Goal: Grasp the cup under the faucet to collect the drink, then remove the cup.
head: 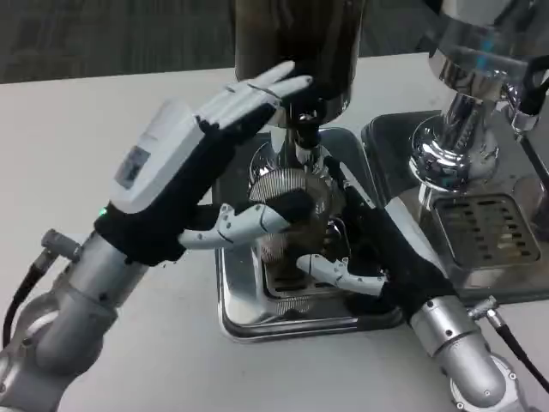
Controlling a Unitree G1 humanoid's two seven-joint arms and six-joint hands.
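The clear ribbed cup [292,202] stands on the steel drip tray [249,322] directly below the faucet [302,142] of the dark drink dispenser [292,43], with dark liquid visible low inside it; the right hand [364,249] reaches in from the lower right, its black palm against the cup's right side and its thumb at the lower front of the cup and its long fingers reaching along that side to the back, so it grips the cup; the left hand [206,180] comes in from the lower left and holds nothing, its long fingers [266,90] stretched out together and raised toward the dispenser body, just left of the faucet, while its thumb [249,221] lies across the front of the cup's left side, whether touching or only passing before it cannot be told; the tray sits on the white table [86,129]; to the right stands a second, shiny chrome dispenser [467,120] over its own grated drip tray [493,227], well apart from both hands.
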